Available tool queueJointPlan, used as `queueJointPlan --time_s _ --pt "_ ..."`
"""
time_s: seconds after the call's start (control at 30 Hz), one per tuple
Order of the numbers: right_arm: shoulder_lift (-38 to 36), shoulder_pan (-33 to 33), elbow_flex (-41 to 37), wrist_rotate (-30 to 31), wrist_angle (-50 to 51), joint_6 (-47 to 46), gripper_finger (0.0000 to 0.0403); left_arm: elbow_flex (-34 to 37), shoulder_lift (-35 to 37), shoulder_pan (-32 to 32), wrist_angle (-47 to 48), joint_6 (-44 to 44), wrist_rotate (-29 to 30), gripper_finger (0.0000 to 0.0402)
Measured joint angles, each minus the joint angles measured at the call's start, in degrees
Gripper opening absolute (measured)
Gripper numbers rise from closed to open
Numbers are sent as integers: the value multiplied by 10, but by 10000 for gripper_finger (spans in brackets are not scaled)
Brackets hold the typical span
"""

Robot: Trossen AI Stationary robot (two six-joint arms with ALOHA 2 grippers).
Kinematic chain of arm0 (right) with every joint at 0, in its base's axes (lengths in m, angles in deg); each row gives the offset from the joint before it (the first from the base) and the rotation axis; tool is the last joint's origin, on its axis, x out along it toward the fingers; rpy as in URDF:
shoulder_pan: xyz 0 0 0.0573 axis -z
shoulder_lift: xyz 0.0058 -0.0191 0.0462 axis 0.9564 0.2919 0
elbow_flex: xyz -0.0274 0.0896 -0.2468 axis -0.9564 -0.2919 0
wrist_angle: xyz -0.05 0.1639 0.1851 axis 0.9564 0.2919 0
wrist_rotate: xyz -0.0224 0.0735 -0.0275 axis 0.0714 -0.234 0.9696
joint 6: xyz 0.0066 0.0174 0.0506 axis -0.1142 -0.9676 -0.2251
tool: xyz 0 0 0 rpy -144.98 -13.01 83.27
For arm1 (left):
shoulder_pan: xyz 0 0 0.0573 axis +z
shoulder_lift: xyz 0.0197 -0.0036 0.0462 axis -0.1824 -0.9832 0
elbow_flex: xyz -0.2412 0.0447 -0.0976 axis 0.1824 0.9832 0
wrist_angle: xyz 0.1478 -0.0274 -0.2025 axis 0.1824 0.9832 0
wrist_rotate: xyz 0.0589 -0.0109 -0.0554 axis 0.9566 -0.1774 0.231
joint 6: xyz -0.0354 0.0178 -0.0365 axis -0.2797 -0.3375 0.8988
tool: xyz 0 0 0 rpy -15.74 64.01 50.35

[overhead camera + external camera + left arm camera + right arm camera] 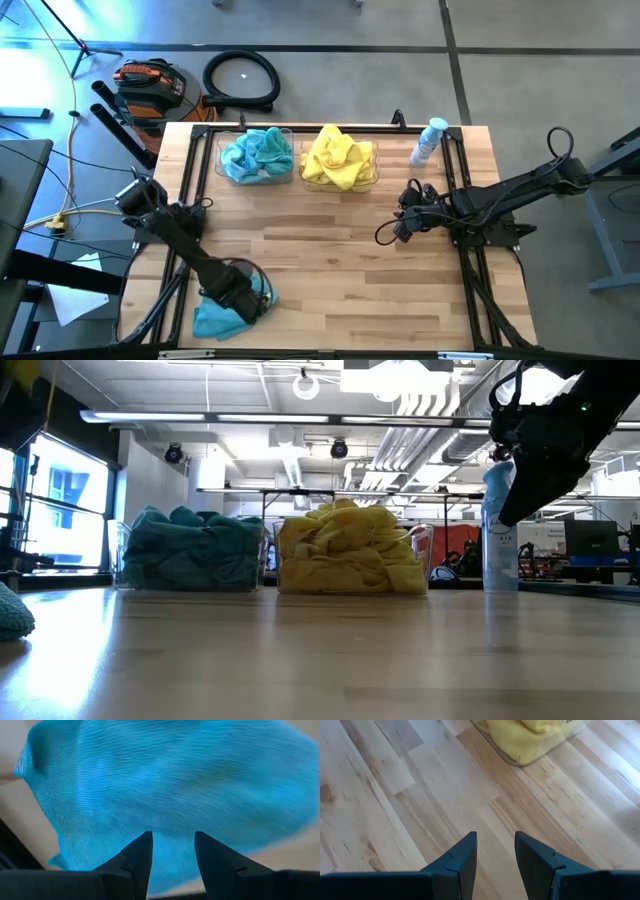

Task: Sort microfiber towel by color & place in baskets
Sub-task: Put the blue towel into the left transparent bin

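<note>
Loose blue towel lying crumpled on the wooden table at its near left corner, close to the front edge, well apart from both baskets. Directly over it, left gripper, fingers apart with a gap between the tips, nothing clamped; blue cloth filling the left wrist view just beyond the fingertips, contact not clear. At the far edge of the table, two clear baskets side by side, nearly touching: left basket heaped with blue towels, right basket heaped with yellow towels, both piles rising above the rims in the low view. Just right of the yellow basket, near the far right corner, a clear spray bottle, upright. Nearer than the bottle, on the right half of the table, right gripper held above bare wood, fingers apart and empty, a corner of the yellow-filled basket showing ahead of it in the right wrist view. Beyond the table on the floor, a coiled black hose and an orange-and-black machine.
</note>
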Motion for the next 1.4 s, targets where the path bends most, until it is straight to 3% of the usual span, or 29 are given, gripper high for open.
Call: queueJointPlan --time_s 0.13,0.3,0.37,0.53,0.73,0.97,1.1,1.4 --pt "0 0 0 0 0 1 126 51 0 -16 -22 49 0 136" --pt "0 0 0 0 -2 -1 126 122 2 -13 -147 44 -4 128" --pt "0 0 0 0 -3 -1 126 140 5 -7 -175 53 -9 108" --pt "0 0 0 2 -5 -2 126 142 10 24 -173 37 -13 13" --pt "0 0 0 23 -5 -5 126 120 67 78 -114 -64 129 3" --pt "0 0 0 66 -6 -31 126 68 222 174 -8 -222 311 1" --pt "0 3 0 83 -6 -33 126 21 291 258 43 -367 378 1" --pt "0 43 0 81 -7 -96 126 -78 341 553 45 -782 366 0"
